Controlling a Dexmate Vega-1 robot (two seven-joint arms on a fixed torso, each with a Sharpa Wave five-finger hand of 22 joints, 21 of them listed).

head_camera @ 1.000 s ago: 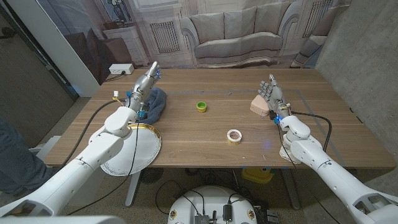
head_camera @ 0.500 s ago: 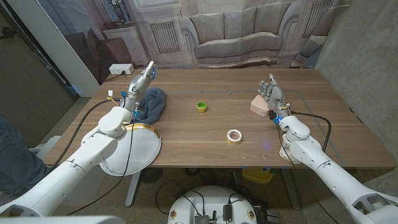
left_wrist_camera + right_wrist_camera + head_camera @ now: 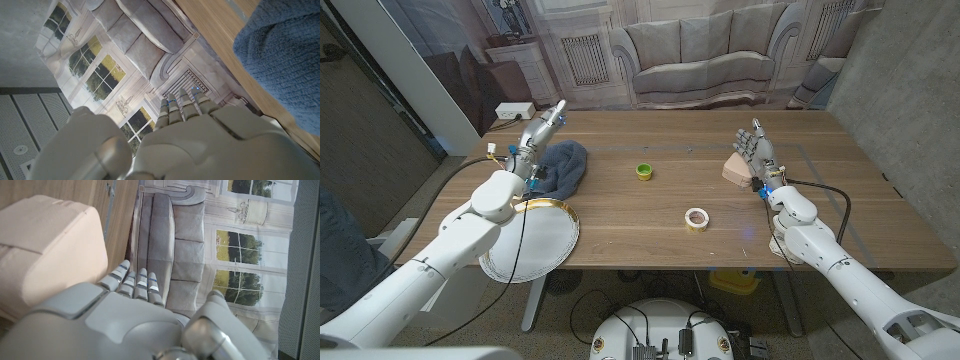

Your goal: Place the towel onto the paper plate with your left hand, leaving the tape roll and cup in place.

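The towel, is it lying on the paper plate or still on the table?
On the table: the towel lies bunched beyond the paper plate, beside the left hand.

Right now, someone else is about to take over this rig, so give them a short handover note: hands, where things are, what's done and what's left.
Left hand: open, fingers extended, raised at the far left edge beside the towel, holding nothing.
Right hand: open, fingers up, next to a tan block.
Towel: bunched on the table, just beyond the paper plate, which overhangs the near left edge.
Cup and tape roll: mid-table, apart from both hands.
Done: nothing yet.
Left: grasp the towel with the left hand and set it on the plate.
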